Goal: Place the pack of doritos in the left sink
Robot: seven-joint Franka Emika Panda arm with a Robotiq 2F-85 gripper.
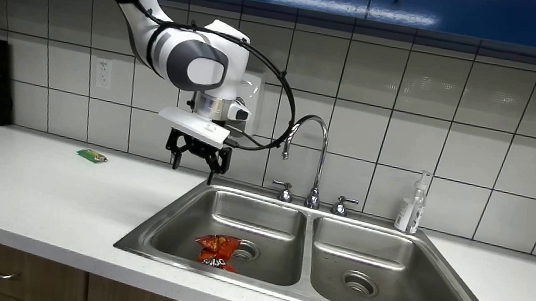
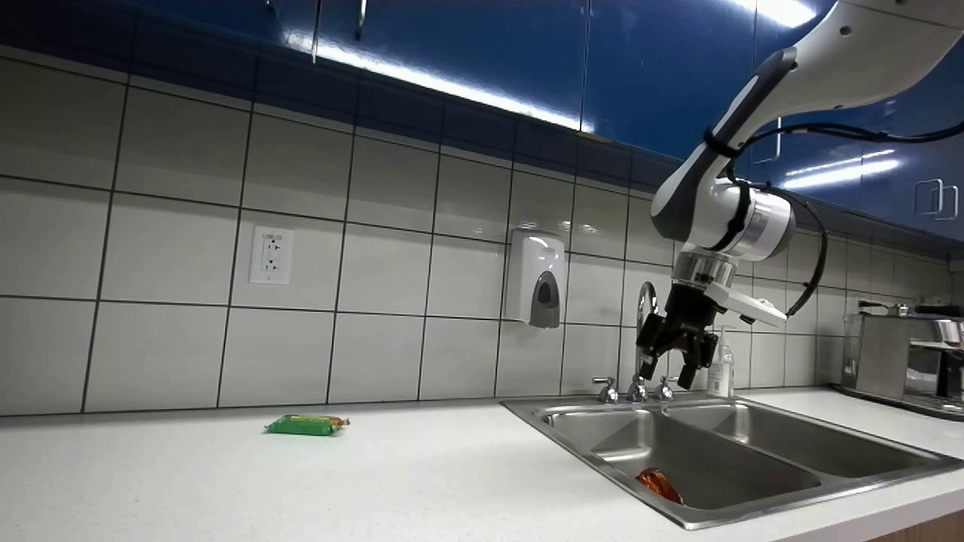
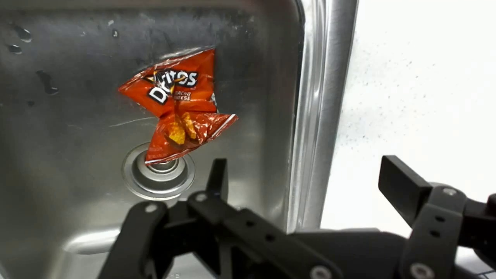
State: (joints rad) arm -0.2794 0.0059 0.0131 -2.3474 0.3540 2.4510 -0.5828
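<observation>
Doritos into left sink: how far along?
Done: the crinkled red-orange Doritos bag lies in the left rectangular stainless-steel sink, partly overlapping its round metal drain.
In hand: nothing; the black metal claw hangs open, apart from the bag.
Left: probably nothing beyond backing away.

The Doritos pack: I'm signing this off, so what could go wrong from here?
The pack of doritos lies partly over the drain in the left sink; running water might back up around it. The tool hangs open; in the wrist view the rim shows between its fingers, so lowering it could strike metal.
</observation>
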